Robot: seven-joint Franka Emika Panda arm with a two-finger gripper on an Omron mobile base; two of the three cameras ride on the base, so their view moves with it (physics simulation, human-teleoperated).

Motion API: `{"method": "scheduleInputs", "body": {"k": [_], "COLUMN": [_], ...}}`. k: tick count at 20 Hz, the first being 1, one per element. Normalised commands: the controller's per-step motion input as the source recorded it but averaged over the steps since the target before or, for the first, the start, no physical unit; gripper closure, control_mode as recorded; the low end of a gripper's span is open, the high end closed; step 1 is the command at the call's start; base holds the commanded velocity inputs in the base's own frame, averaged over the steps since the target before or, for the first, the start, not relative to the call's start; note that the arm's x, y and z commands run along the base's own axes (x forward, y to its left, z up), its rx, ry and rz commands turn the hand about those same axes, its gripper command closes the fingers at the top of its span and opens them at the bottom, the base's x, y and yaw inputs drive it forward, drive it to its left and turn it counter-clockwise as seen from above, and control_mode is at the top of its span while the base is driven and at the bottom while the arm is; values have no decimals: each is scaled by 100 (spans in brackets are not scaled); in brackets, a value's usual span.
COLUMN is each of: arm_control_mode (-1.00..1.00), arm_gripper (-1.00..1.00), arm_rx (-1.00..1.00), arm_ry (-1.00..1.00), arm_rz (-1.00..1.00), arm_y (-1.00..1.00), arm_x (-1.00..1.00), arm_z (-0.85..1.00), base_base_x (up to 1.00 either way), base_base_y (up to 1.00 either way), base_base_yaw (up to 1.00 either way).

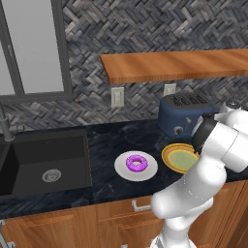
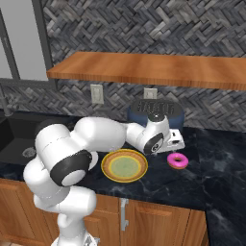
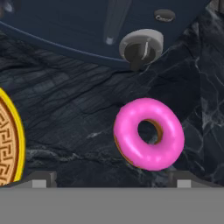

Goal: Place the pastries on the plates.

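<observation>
The purple donut [image 1: 137, 162] already sits in the middle of the white plate [image 1: 122, 170], so half the job looks done; that plate lies on the dark worktop [image 1: 106, 140] between the sink [image 1: 43, 160] and the yellow-rimmed plate [image 1: 169, 154]. The pink donut [image 2: 178, 160] lies flat on the worktop at about 3 o'clock of the yellow-rimmed plate, just beside its rim and apart from it, in front of the blue toaster [image 2: 153, 113].

The gripper [image 2: 174, 142] hangs above the pink donut, apparently lined up for a pick from overhead. In the hand view the pink donut lies a little right of centre, with the toaster's knob [image 3: 141, 47] at 12 o'clock and the plate rim at 9 o'clock. The two fingers [image 3: 38, 180] stand wide apart at the bottom corners, open and holding nothing; the donut falls between their lines, nearer the right one. I judge the spread is kept wide so the fingers can pass down either side of the ring. A small shift to centre it may help before closing.
</observation>
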Motion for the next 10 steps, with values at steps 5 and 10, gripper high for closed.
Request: {"method": "scheduleInputs", "body": {"k": [5,10], "arm_control_mode": [-100,-100], "arm_gripper": [-100,-100], "arm_rx": [0,-7], "arm_ry": [0,10], "arm_rz": [9,0], "arm_y": [-17,0], "arm_x": [28,0], "arm_z": [-11,-22], "base_base_x": [0,0], "base_base_y": [0,0], "base_base_yaw": [0,0]}}
